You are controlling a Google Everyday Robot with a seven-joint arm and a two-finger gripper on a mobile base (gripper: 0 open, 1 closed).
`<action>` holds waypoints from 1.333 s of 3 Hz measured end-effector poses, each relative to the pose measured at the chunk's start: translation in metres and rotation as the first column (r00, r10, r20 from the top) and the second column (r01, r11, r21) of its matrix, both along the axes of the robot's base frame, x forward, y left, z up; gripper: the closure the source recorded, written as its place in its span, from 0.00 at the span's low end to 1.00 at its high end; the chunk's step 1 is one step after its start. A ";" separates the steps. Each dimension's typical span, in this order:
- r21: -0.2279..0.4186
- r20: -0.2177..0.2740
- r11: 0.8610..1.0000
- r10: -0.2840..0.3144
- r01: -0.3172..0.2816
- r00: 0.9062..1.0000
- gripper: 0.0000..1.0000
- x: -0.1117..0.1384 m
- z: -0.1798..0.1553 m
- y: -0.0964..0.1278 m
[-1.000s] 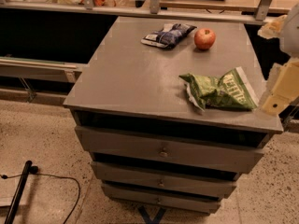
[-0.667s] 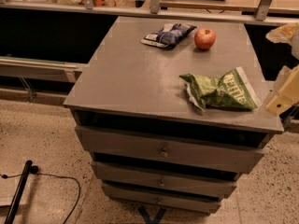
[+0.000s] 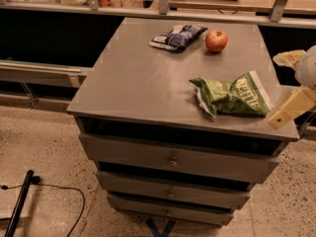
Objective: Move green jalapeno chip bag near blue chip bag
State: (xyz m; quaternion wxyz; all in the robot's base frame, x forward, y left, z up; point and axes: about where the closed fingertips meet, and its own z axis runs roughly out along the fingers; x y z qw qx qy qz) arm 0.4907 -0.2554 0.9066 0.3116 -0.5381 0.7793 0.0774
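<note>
The green jalapeno chip bag lies crumpled near the front right of the grey cabinet top. The blue chip bag lies at the back of the top, left of a red apple. My gripper is at the right edge of the view, just right of the green bag. It is open and empty: one cream finger is by the bag's right end and the other sits higher up. It does not touch the bag.
The cabinet has several drawers below its top. A light wooden counter with a rail runs behind it. A black cable and pole lie on the speckled floor at the lower left.
My gripper has dropped a little lower beside the green bag's right end. The bags and the apple have not moved.
</note>
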 end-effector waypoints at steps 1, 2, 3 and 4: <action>0.022 -0.034 1.000 0.021 -0.020 0.999 0.00 0.006 -0.024 0.004; 0.034 -0.057 0.999 0.042 -0.040 0.997 0.00 0.015 -0.041 0.008; 0.055 -0.060 0.996 0.068 -0.065 0.996 0.00 0.028 -0.054 0.017; 0.101 -0.054 0.989 0.110 -0.105 0.992 0.26 0.046 -0.067 0.040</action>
